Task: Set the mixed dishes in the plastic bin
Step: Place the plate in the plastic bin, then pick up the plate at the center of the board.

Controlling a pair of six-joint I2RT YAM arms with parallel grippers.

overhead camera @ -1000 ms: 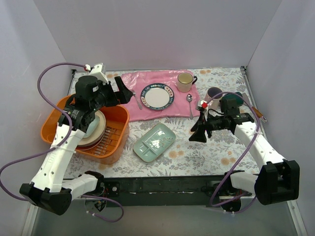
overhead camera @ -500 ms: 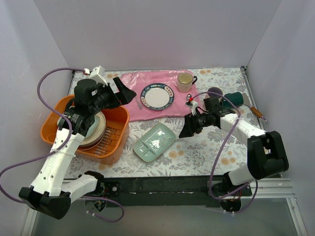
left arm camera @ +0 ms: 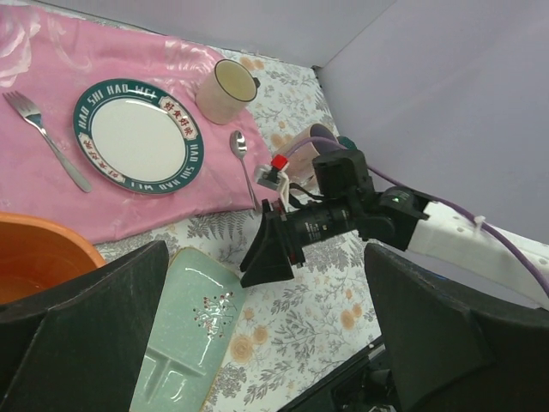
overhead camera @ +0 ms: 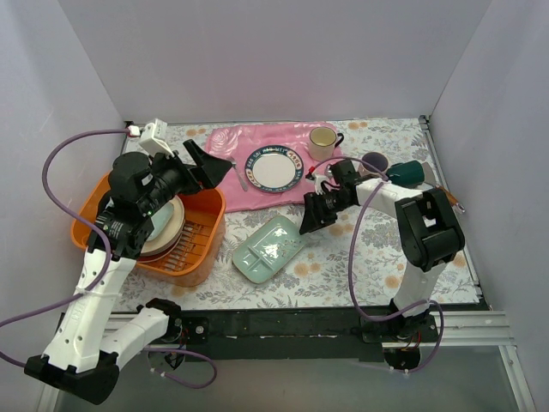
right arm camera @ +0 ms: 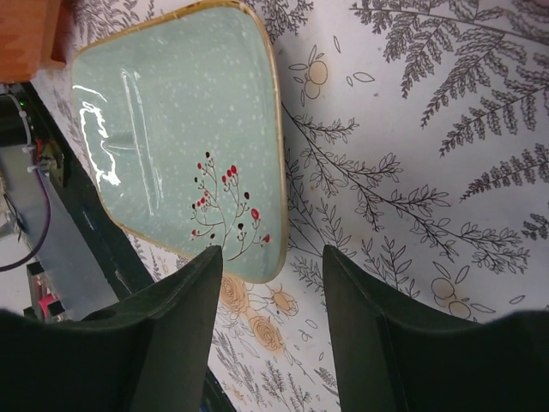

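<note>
Right gripper (overhead camera: 310,216): jaws partly open, empty, positioned over a corner of the pale green tray (overhead camera: 268,249). Left gripper (overhead camera: 206,163): jaws fully open, empty, raised near the orange bin (overhead camera: 204,257)

- Table with a grey-leaf and orange-flower printed surface (overhead camera: 343,266).
- Orange plastic rectangular bin (overhead camera: 208,225) on its left side.
- Pink cloth mat (overhead camera: 266,202) at back centre.
- Pale green divided rectangular tray (overhead camera: 268,247) in the middle.
- Pink mug (overhead camera: 375,163) and dark green mug (overhead camera: 410,173) close together, back right.
</note>
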